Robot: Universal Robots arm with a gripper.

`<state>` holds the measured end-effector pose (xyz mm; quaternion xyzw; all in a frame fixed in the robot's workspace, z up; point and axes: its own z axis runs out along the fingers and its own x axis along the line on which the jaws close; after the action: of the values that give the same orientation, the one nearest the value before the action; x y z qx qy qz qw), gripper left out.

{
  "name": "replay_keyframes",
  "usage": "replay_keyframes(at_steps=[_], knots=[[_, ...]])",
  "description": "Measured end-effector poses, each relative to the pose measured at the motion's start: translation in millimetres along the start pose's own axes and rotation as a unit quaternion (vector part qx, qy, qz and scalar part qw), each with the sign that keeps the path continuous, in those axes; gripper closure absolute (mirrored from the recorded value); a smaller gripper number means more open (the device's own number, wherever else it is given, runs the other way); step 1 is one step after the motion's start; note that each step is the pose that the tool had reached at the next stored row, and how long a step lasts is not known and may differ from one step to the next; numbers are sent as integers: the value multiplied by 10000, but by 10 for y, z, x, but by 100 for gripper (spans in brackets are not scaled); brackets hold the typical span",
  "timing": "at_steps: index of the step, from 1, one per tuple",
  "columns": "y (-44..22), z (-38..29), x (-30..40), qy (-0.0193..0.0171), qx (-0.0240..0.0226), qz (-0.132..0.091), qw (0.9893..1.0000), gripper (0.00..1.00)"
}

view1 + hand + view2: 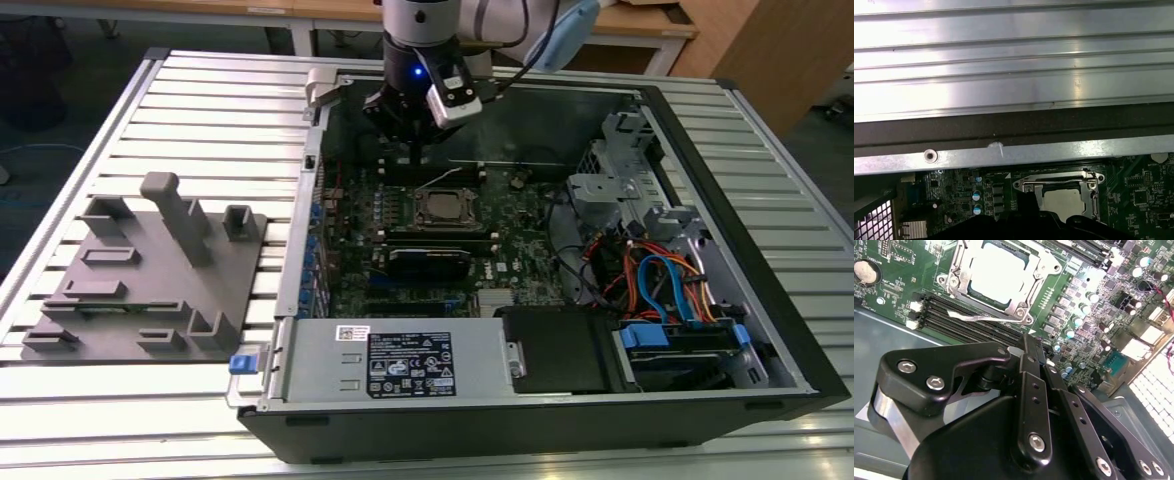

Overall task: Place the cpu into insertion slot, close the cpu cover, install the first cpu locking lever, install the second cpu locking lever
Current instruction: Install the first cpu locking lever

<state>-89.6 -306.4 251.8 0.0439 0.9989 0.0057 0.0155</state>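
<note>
The cpu (pixel 999 267) lies flat in the insertion slot (pixel 445 208) on the green board, its pale metal top facing up. The silver cpu cover (pixel 1004 304) is down around it, framing the chip. A thin silver locking lever (pixel 976 318) runs along one side of the cover, beside the black memory slots (pixel 969 325). My black gripper (pixel 1030 347) hangs above the board just off that side of the socket, shut with nothing between its fingers. In the exterior view the gripper (pixel 415 155) sits over the far part of the board, behind the socket. The first wrist view shows the cpu (pixel 1066 197) under its cover (pixel 1054 180).
The open computer case (pixel 747 200) lies on a slatted metal table (pixel 200 110). A grey fixture block (pixel 147 270) stands at the exterior view's left. Drive cages and coloured cables (pixel 654 280) fill the case's right side, a power supply (pixel 400 360) the near edge.
</note>
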Motion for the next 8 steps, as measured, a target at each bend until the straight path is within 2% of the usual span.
replay_keyframes(at_steps=[6,8], knots=[[-2,2,-7,0,-1,3,10000,90],[-10,7,-13,5,-60,15,10000,90]])
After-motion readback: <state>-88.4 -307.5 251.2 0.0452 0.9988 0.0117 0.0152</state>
